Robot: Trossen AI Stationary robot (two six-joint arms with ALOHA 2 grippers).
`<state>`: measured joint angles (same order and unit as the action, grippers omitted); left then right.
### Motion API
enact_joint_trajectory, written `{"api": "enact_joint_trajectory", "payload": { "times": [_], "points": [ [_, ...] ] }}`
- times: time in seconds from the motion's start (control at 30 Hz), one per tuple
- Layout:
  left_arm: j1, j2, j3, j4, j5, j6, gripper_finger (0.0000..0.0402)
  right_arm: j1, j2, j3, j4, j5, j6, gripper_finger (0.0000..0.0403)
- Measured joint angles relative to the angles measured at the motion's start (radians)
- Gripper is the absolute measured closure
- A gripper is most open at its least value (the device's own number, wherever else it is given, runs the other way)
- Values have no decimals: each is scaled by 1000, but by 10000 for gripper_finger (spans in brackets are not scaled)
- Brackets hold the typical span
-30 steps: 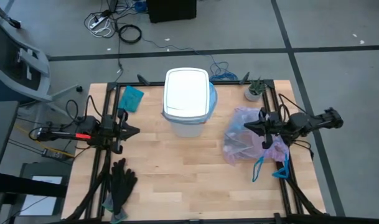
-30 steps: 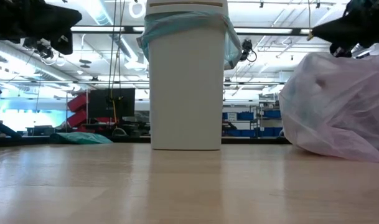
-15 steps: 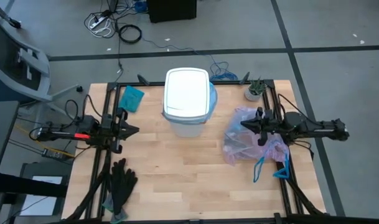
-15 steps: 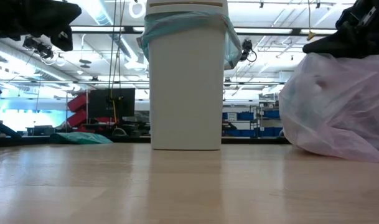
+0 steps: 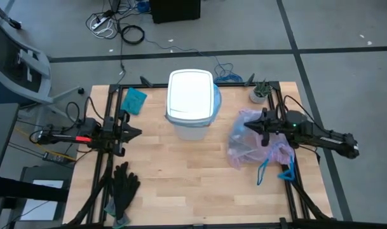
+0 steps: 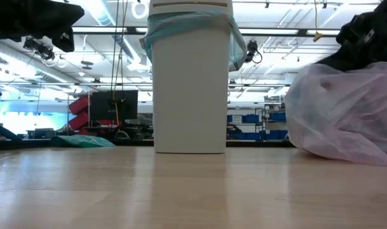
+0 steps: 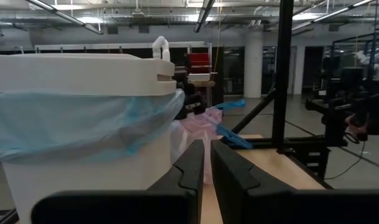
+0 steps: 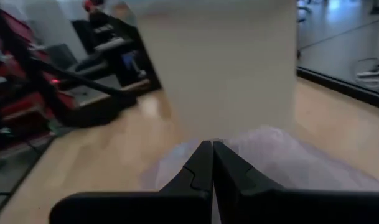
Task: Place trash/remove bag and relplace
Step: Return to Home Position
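Your right pincer [image 5: 247, 126] is pressed together, hanging just over the bag [image 5: 257, 151], which lies bulging on the bench [image 5: 180, 172] on the right arm's side of the lidded white bin [image 5: 192, 95]. Your left pincer [image 5: 137, 133], also pressed together, waits on the bin's other side, with black gloves [image 5: 123, 184] nearby.

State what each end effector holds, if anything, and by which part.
Nothing: the left end effector and the right end effector, above the translucent pink plastic bag, are shut and empty.
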<state>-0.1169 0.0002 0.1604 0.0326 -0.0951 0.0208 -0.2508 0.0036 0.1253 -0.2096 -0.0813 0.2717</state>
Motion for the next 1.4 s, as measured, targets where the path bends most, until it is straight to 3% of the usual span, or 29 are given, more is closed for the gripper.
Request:
{"api": "enact_joint_trajectory", "payload": {
  "times": [0.2,0.5,0.73,1.1,1.4],
  "points": [
    [0,0,0,-5,-16,23,362,-1,0,0,3,94,-21,402],
    [0,0,0,-5,-24,30,362,2,0,-16,-118,124,32,399],
    [0,0,0,-6,-26,33,362,2,0,-19,-102,242,7,402],
    [0,0,-11,-3,-24,73,362,2,0,-19,-101,145,41,399],
    [0,1,-152,149,37,-6,362,2,0,-23,-32,112,31,401]
  ]
}}
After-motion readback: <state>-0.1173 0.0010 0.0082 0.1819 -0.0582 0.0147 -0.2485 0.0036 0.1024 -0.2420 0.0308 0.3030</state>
